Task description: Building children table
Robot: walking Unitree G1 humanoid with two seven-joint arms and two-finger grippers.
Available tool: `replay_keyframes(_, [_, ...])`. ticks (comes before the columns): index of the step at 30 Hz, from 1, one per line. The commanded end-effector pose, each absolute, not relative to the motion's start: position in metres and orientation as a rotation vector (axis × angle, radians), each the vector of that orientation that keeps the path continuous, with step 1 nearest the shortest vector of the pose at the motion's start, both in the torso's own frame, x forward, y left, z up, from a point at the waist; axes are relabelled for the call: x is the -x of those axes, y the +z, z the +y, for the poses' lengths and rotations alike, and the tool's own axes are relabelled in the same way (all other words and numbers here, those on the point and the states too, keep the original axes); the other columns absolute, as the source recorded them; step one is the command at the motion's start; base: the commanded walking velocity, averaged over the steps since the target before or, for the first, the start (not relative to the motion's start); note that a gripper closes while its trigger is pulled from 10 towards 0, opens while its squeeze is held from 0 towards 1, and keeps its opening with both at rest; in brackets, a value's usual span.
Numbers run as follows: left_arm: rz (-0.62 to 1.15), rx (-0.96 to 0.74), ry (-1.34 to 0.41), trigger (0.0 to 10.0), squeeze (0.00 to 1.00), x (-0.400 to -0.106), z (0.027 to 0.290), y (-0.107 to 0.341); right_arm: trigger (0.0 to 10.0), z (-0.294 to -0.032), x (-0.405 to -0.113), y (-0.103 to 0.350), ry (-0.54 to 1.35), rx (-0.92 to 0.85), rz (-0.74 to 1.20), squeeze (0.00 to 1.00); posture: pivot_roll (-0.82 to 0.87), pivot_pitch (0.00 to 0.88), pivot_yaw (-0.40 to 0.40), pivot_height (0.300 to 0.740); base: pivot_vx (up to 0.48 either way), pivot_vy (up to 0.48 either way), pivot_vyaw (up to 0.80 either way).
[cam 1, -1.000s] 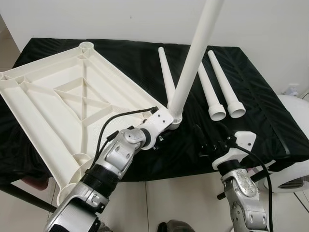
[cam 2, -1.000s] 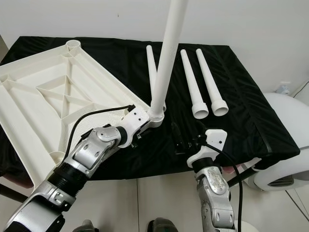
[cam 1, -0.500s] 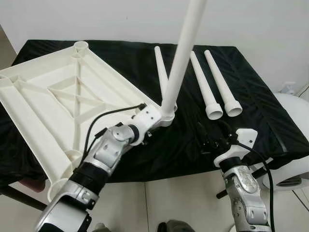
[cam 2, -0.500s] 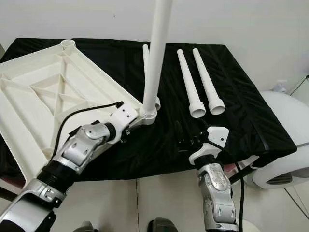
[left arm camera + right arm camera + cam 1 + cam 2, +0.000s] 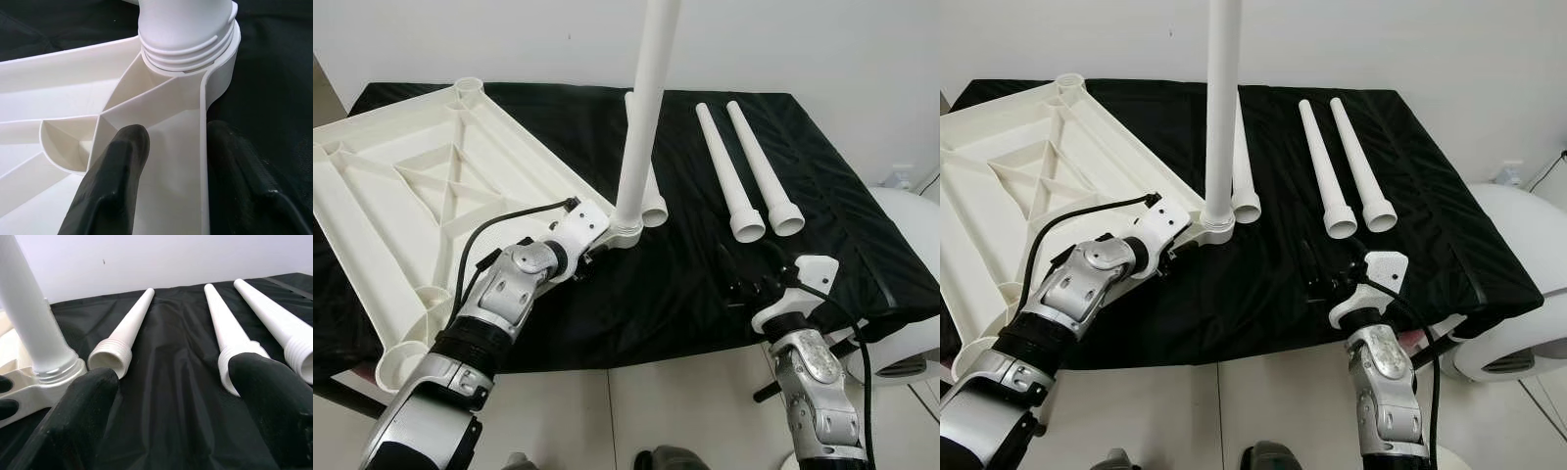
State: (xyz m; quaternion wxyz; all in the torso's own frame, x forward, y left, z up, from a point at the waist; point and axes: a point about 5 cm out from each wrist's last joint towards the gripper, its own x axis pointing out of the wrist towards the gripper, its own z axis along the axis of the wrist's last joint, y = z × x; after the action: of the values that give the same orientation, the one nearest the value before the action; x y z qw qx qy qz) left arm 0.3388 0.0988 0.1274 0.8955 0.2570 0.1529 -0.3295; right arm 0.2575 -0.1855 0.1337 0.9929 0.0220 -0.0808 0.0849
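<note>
The white tabletop [image 5: 431, 196] lies upside down on the left of the black-covered table [image 5: 842, 235]. One white leg [image 5: 641, 108] stands nearly upright in its near corner socket [image 5: 186, 34]. My left gripper [image 5: 181, 171] is open around the tabletop's corner rim just below that socket, one finger inside the rim and one outside. Three loose legs lie on the cloth: one [image 5: 1242, 166] just behind the standing leg, two more [image 5: 724, 171] [image 5: 759, 166] to the right. My right gripper [image 5: 749, 279] hovers open over the table's front edge, holding nothing.
A white rounded appliance [image 5: 911, 255] stands on the floor at the right of the table. A white wall runs behind the table. Bare black cloth lies between the standing leg and the right gripper [image 5: 171, 416].
My left gripper has drawn the tabletop's corner to the left, and the mounted leg has swung from leaning right to nearly upright. The right gripper has hardly moved.
</note>
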Motion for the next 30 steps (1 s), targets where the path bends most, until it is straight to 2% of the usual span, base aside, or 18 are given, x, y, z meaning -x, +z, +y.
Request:
replay_keyframes(1, [0.445, -0.543, -0.589, 10.0, 0.00, -0.333, 0.123, 0.103, 10.0, -0.191, -0.261, 0.135, 0.145, -0.032, -0.163, 0.00, -0.04, 0.039, -0.045, 0.740, 0.000, 0.000, 0.00])
replay_keyframes(10, [0.348, -0.448, -0.802, 10.0, 0.00, -0.314, 0.097, 0.123, 10.0, -0.188, -0.283, 0.144, 0.144, -0.037, -0.197, 0.00, -0.02, 0.048, -0.054, 0.740, 0.000, 0.000, 0.00])
replay_keyframes(12, [0.348, -0.448, -0.802, 10.0, 0.00, -0.314, 0.097, 0.123, 10.0, -0.188, -0.283, 0.144, 0.144, -0.037, -0.197, 0.00, -0.02, 0.048, -0.054, 0.740, 0.000, 0.000, 0.00])
replay_keyframes(15, [0.296, -0.388, -0.917, 10.0, 0.00, -0.300, 0.085, 0.135, 10.0, -0.178, -0.288, 0.142, 0.209, -0.027, -0.184, 0.00, -0.01, 0.052, -0.063, 0.740, 0.000, 0.000, 0.00])
replay_keyframes(26, [0.248, -0.330, -1.003, 10.0, 0.00, -0.286, 0.080, 0.154, 10.0, -0.159, -0.299, 0.138, 0.417, 0.012, -0.142, 0.00, 0.00, 0.056, -0.071, 0.740, 0.000, 0.000, 0.00])
replay_keyframes(30, [0.236, -0.326, -1.026, 10.0, 0.00, -0.282, 0.079, 0.157, 10.0, -0.158, -0.303, 0.140, 0.421, 0.031, -0.150, 0.00, 0.01, 0.057, -0.074, 0.740, 0.000, 0.000, 0.00])
